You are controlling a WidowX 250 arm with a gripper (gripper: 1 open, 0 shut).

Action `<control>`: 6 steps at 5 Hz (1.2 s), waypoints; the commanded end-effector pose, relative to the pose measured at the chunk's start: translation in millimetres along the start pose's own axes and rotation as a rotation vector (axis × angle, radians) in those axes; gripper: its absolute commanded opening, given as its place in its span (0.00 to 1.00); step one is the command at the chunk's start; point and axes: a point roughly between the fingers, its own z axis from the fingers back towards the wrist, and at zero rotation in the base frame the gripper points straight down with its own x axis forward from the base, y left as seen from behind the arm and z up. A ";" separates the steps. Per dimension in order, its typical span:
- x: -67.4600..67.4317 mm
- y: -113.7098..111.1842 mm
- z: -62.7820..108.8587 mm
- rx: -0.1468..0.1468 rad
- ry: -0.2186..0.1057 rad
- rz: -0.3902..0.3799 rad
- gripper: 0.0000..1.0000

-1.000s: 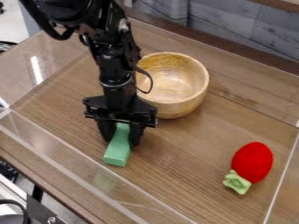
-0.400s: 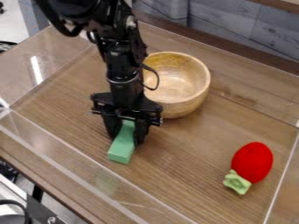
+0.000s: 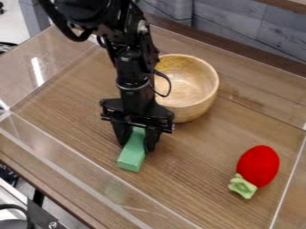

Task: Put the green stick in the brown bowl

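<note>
Edges: clear plastic walls (image 3: 54, 183) ring the wooden tabletop (image 3: 227, 134); the near wall runs close in front of the arm.
Open room: bare wood lies left of the arm and between it and the red toy (image 3: 259, 165).
Hand: the gripper (image 3: 140, 134) points straight down, jaws clamped on the upper end of the green stick (image 3: 135, 153).
Stick: tilted, its lower end at the wood, just in front of the brown bowl (image 3: 189, 85).
Bowl: behind the gripper, beside the arm.
Toy: near the right wall, well apart.
Room: grey wood panelling behind.
</note>
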 end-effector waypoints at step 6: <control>20.1 -1.8 40.6 -0.021 -0.051 0.107 0.00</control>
